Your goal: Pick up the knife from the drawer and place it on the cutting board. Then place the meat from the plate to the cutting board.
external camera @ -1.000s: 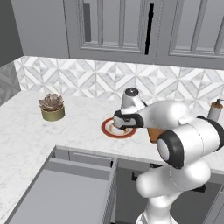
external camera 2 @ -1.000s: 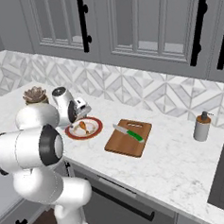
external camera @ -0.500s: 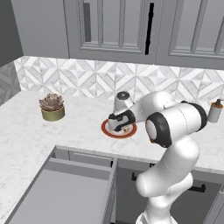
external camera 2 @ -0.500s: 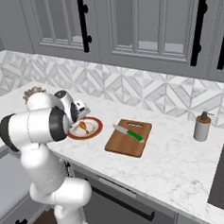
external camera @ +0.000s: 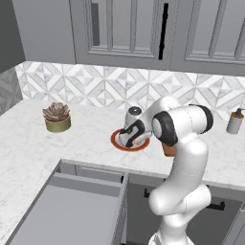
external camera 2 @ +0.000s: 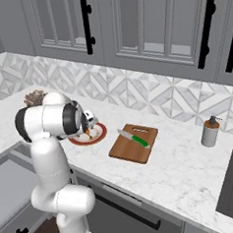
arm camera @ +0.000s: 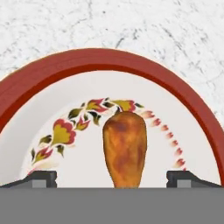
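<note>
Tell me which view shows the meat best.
The hand view: the meat lies large on the plate, its lower end hidden by the gripper. The right base view gives a small orange sliver beside the arm.

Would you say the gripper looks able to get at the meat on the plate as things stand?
Probably yes. The gripper stands open right over the plate, its fingertips either side of the meat, with nothing else on the plate between them.

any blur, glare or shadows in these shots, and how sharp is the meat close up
Hand view: the meat is fairly crisp with a soft sheen, on the plate, whose floral pattern looks slightly smeared. Left base view: flat, even lighting, soft overall, no glare. Right base view: the knife on the cutting board is small and soft-edged, with only faint shadows.
</note>
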